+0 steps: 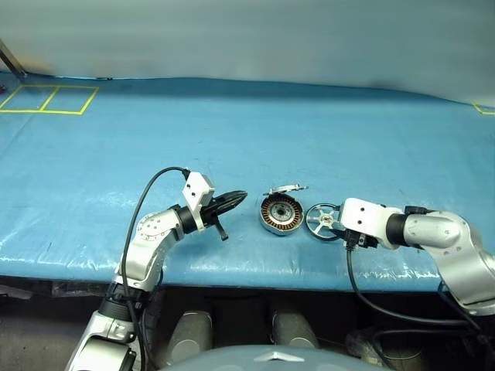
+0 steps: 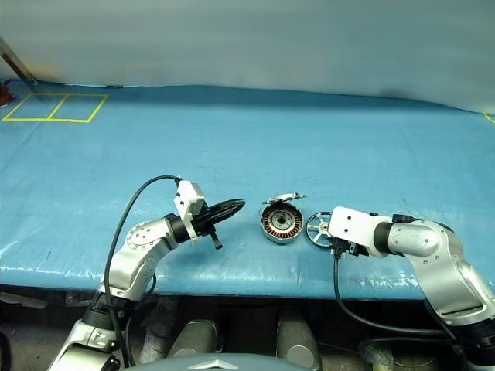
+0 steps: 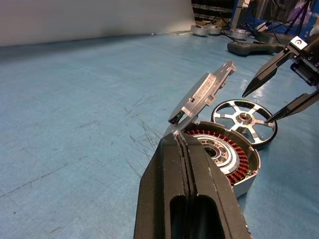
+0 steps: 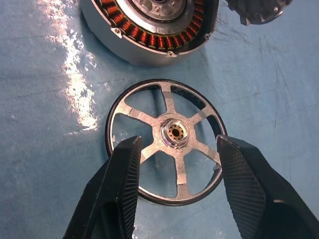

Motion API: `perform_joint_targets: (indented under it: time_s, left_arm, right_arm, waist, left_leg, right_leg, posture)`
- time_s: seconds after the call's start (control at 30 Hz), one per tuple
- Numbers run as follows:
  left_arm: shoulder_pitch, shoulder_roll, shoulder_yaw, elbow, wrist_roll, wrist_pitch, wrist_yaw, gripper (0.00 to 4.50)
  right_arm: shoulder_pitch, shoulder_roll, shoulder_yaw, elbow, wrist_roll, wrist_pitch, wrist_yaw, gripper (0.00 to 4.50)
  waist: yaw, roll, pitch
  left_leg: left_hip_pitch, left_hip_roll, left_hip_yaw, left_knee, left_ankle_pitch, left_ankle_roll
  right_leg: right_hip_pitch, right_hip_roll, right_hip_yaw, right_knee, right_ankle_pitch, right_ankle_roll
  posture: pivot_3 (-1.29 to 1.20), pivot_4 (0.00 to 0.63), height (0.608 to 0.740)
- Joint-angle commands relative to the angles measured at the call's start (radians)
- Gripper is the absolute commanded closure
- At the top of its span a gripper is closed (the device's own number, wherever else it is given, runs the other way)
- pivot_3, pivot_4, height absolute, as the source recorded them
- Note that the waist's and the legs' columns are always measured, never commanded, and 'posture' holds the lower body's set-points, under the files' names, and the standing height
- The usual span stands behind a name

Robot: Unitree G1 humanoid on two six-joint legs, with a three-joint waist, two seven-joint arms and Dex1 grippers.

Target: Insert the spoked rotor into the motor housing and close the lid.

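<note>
- Two jaws of the right gripper (image 4: 174,186) stand parted above the spoked rotor (image 4: 167,142), flat on the blue surface (image 1: 232,131) beside the motor housing (image 1: 280,214).
- Centre both pads across the rim before closing.
- Lid (image 3: 202,92) stands propped open.
- Left gripper (image 1: 230,202): clenched, empty, near the housing.

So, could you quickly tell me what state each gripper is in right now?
Left gripper: shut, holding nothing, beside the motor housing.
Right gripper: open, fingers either side of the spoked rotor on the table, not gripping it.
</note>
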Motion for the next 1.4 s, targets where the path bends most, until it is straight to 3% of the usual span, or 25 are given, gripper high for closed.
perform_joint_targets:
  time_s: [0.03,0.3,0.57,1.4]
  left_arm:
    - [-0.007,0.0,0.0,-0.005,0.004,-0.021,-0.01,4.5]
    - [-0.012,-0.009,-0.003,0.004,0.002,-0.018,-0.019,4.5]
    - [0.007,-0.02,-0.001,-0.01,-0.006,-0.011,-0.01,4.5]
    - [0.027,-0.014,-0.017,-0.045,-0.003,-0.002,-0.002,4.5]
  right_arm:
    - [-0.064,-0.045,-0.001,-0.031,-0.008,-0.037,0.032,1.99]
    - [-0.223,-0.041,0.163,0.053,-0.017,-0.068,0.163,1.99]
    - [-0.345,-0.02,0.205,0.182,0.009,-0.001,0.24,1.99]
    - [-0.262,-0.044,0.253,0.241,-0.087,-0.037,0.233,1.99]
  waist:
    - [-0.001,0.0,0.0]
    - [-0.001,-0.001,0.001]
    - [0.002,-0.002,0.001]
    - [0.002,-0.002,0.001]
  left_leg:
    - [0.0,0.0,0.0,0.0,0.0,0.0]
    - [-0.001,0.0,0.0,0.0,-0.001,0.001]
    - [-0.002,0.0,-0.001,-0.001,-0.001,0.002]
    - [-0.003,0.0,0.0,0.0,-0.002,0.002]
  right_leg:
    - [0.0,0.0,0.0,0.0,0.0,0.0]
    - [-0.001,-0.001,-0.001,-0.001,0.0,0.0]
    - [-0.001,-0.001,-0.001,-0.002,0.003,-0.004]
    - [-0.002,-0.001,-0.001,-0.002,0.003,-0.004]
  posture:
    - [0.0,0.15,0.74]
    - [0.0,0.15,0.74]
    - [0.0,0.15,0.74]
    - [0.0,0.15,0.74]
